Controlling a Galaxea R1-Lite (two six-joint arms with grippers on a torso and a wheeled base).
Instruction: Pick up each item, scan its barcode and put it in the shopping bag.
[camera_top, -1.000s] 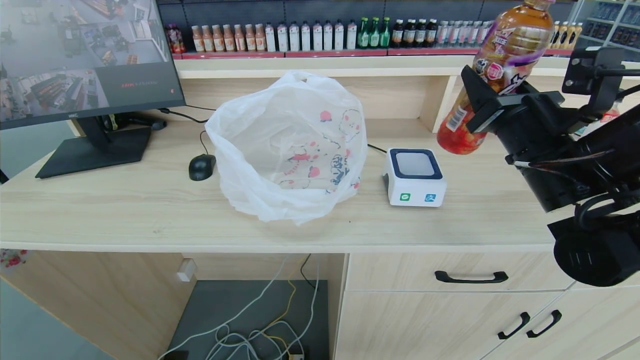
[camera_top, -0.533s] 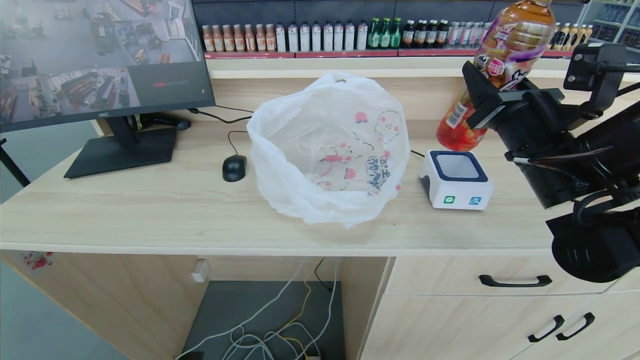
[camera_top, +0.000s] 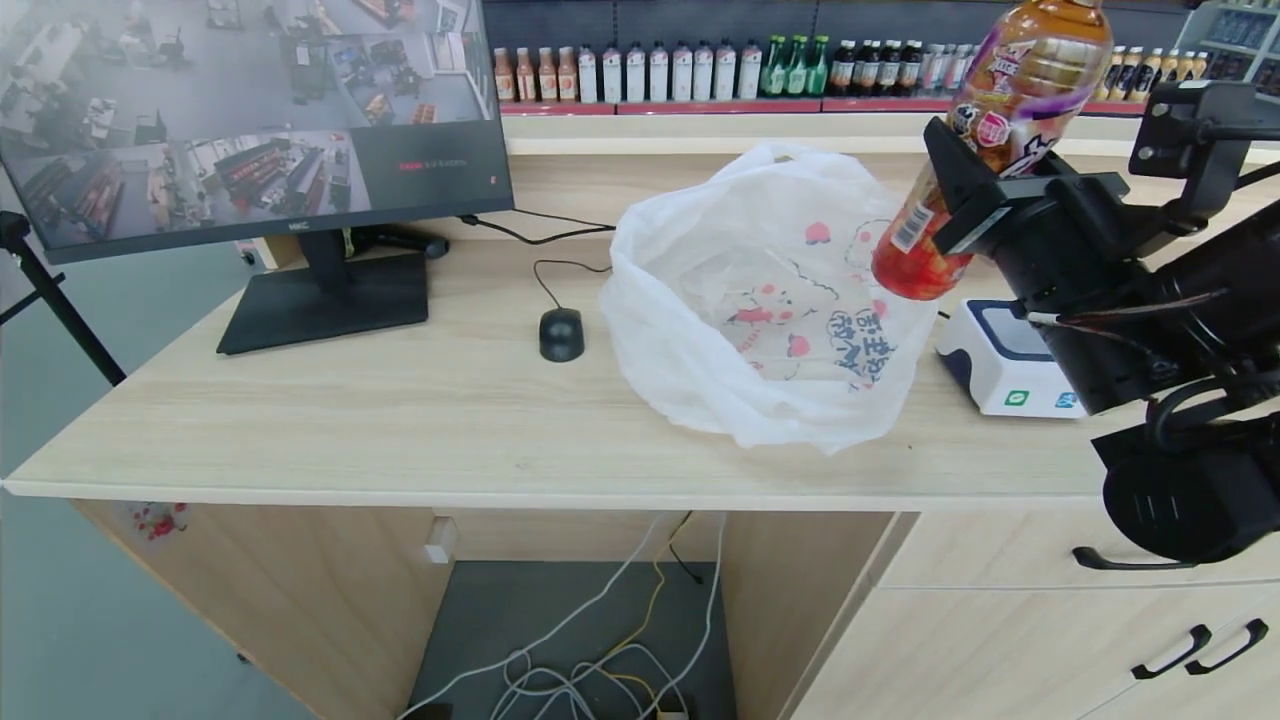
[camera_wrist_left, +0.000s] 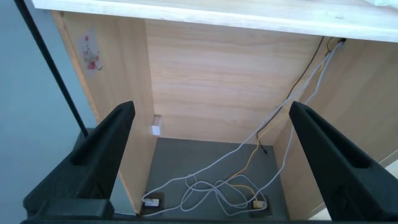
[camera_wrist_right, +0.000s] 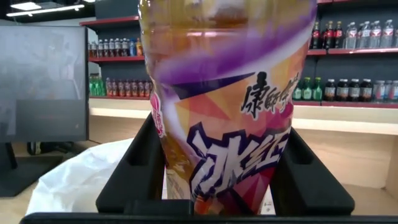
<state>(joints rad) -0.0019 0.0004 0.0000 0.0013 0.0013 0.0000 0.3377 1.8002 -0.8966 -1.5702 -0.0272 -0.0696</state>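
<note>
Shelves of drinks run behind the desk (camera_top: 400, 430). The whole head view has slid to the right within the last second. It was the camera that moved, not the bag (camera_top: 720, 330) or the scanner (camera_top: 1000, 365), which stand just beside each other on the right half of the desk.

What did change is where the bottle (camera_top: 1010, 110) hangs against them. Your right pincer (camera_top: 965, 195) is clamped around its middle and holds it tilted, cap up. The base hung above the scanner a moment ago and is now at the bag's rim on the scanner side. I judge that the drop into the bag comes next. Whether the barcode was read, you cannot tell from this.

Your left pincer (camera_wrist_left: 211, 118) hangs out past the desk's front edge with fingers wide apart, holding nothing.

The right arm hides the scanner's right part. The bottle cap is cut off at the top, and the bag's bottom is hard to see through the crumpled plastic.
</note>
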